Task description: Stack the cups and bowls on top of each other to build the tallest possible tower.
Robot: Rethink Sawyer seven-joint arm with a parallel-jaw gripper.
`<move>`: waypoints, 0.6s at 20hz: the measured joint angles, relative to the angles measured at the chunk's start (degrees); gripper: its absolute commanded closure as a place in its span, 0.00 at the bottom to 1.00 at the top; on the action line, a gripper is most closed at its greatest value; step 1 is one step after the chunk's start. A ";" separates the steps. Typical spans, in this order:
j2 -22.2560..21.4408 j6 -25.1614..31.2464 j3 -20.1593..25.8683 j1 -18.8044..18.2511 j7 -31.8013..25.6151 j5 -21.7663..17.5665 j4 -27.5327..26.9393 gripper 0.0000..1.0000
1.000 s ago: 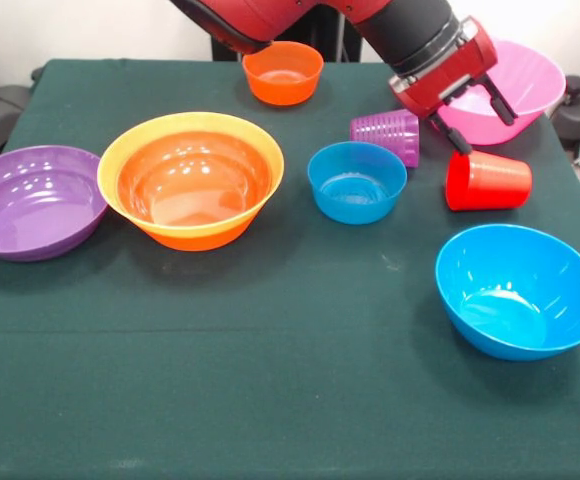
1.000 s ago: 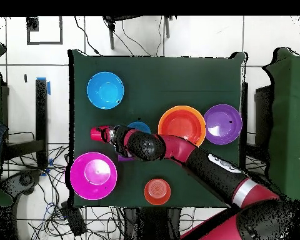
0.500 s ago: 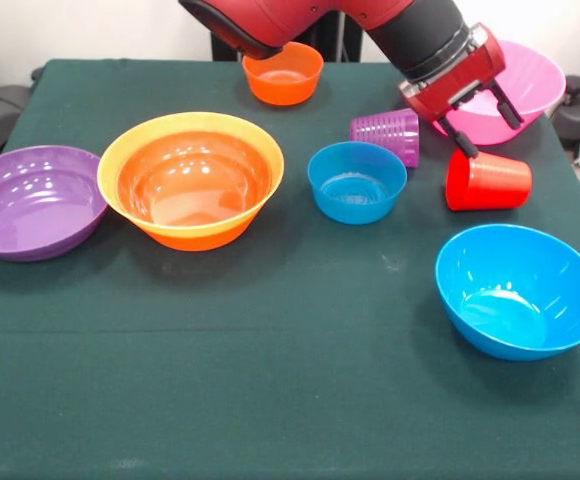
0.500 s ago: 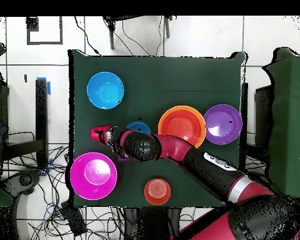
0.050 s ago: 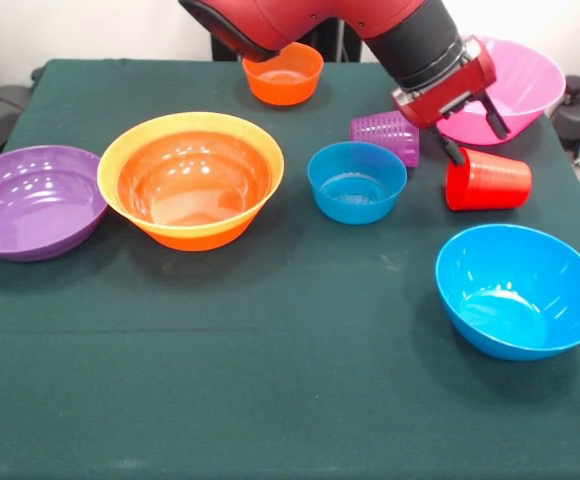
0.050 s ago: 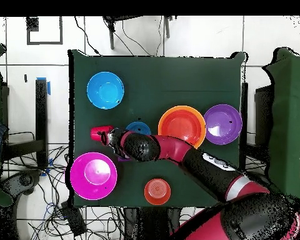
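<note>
The tool [image 5: 470, 128] hangs with its fingers spread and empty, just above the red cup [image 5: 487, 180] lying on its side. To grip well, it should drop straight, straddle the cup's wall, then clamp firmly.

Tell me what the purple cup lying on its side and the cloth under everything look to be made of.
The ribbed translucent purple cup looks like thin moulded plastic: light passes through its wall and the ridges are even. The dark green table cover looks like matte woven or felt-like fabric: no shine, faint lint specks, soft folds at the corners. Which fabric exactly cannot be told.
</note>
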 measured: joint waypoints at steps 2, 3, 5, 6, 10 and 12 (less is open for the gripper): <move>-0.21 0.00 -0.38 0.00 0.00 0.00 0.00 0.00; -0.31 0.00 -0.58 0.00 0.00 0.00 0.00 0.00; -0.56 0.00 -1.18 -0.02 0.00 0.00 0.00 0.00; -0.61 0.00 -1.48 -0.09 0.00 0.00 0.00 0.00; -0.59 0.00 -1.60 -0.38 0.00 0.00 0.00 0.00; -0.27 0.00 -1.57 -0.67 0.00 0.00 -0.02 0.00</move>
